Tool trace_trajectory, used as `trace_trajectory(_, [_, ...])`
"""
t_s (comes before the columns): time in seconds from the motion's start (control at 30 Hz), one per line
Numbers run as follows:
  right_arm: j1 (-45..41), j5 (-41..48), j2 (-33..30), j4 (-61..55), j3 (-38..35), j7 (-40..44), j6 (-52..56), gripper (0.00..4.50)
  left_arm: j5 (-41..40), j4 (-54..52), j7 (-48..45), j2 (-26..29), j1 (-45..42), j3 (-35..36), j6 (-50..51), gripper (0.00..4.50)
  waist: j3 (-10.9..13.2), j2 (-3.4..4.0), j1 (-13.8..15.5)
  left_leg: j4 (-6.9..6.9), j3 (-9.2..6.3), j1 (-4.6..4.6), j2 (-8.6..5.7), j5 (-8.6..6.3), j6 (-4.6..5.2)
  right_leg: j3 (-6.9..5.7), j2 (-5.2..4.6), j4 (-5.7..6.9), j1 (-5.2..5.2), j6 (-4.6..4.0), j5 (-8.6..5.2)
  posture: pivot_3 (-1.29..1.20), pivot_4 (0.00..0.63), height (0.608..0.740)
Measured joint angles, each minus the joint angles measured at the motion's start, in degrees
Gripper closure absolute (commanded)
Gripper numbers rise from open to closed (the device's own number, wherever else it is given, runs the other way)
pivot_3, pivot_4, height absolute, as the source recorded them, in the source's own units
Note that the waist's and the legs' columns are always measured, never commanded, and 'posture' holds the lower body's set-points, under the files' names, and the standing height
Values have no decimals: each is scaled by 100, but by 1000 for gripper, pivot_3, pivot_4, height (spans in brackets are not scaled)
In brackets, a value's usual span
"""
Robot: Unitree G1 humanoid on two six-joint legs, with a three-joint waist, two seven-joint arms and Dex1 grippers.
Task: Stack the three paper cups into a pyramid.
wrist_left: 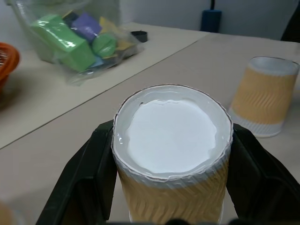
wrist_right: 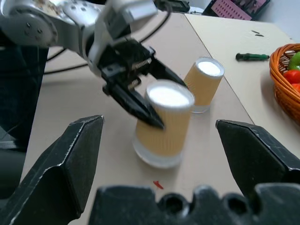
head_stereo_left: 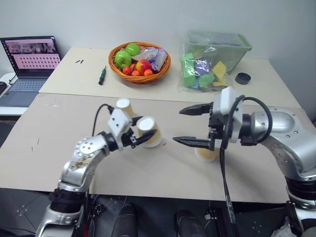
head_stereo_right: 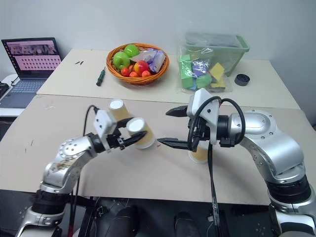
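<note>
Three tan paper cups stand upside down, white bases up, on the near table. My left gripper is shut on the middle cup, its black fingers clamping both sides; the cup tilts a little, low over the table. A second cup stands just behind it. The third cup stands to the right, partly hidden under my right gripper, which hangs open above the table, pointing left toward the held cup, with nothing between its fingers.
On the far table sit an orange basket of fruit, a green bin with a bag of coloured blocks, a screwdriver and a black roll. A laptop is at the far left.
</note>
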Motion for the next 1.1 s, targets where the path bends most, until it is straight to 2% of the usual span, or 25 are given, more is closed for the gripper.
trace_trajectory(0.07, [7, 99, -8, -75, -6, -20, 79, 0, 163, 312, -2, -228, -115, -255, -94, 1509, 0, 0, -4, 7, -1, 4, 0, 0, 1, 0, 0, 0, 8, 2, 1, 0, 150, 692])
trace_trajectory(0.17, [7, 151, -9, -156, -6, -70, 121, 0, 303, 681, -9, -405, -152, -404, -268, 555, 0, 0, -21, 10, -1, 4, 0, 0, 1, 0, 0, 0, 9, 2, 1, 0, 150, 692])
trace_trajectory(0.23, [17, 157, -35, -181, -6, -126, 151, 0, 353, 819, -39, -426, -164, -403, -353, 72, 0, 0, -28, 10, -1, 3, 0, 0, 1, 0, 0, 0, 8, 2, 1, 0, 150, 692])
trace_trajectory(0.4, [24, 162, -80, -259, -7, -210, 233, 0, 383, 818, -83, -400, -169, -333, -452, 72, 0, 0, -24, 10, -1, 4, 0, 0, 1, 0, -1, 0, 9, 2, 1, 0, 150, 692])
trace_trajectory(0.53, [45, 138, -81, -234, 6, -227, 231, 0, 175, 380, -84, -191, -152, -49, -229, 72, 0, 0, -44, 9, -2, 3, 0, 0, 1, 0, -1, 0, 8, 2, 1, 0, 150, 692])
trace_trajectory(0.73, [289, -110, -137, 90, 119, -102, 103, 0, -684, -961, 127, 542, 495, 1178, 804, 72, 1, 3, -89, 7, -2, 5, 0, 0, 1, 1, -1, 0, 10, 3, 1, 0, 150, 692])
trace_trajectory(0.9, [390, -395, -140, 348, 241, -1, -92, 0, -1281, -1625, 901, 571, 962, 2070, 1691, 72, 2, 2, -40, 13, -3, 10, 0, 0, 1, -3, -4, -2, 19, 4, 0, 0, 150, 692])
trace_trajectory(0.97, [407, -486, -140, 429, 258, -8, -106, 0, -1119, -1570, 1417, 468, 1010, 2232, 1819, 72, 2, 2, -33, 17, -5, 12, 0, 0, 1, -3, -3, -3, 21, 5, 1, 0, 150, 692])
trace_trajectory(1.1, [407, -533, -124, 471, 258, -10, -109, 0, -437, -1003, 2222, 138, 1113, 2125, 1673, 72, 2, 2, -41, 20, -5, 16, -3, -1, 1, -2, -3, -6, 28, 5, 1, 0, 150, 692])
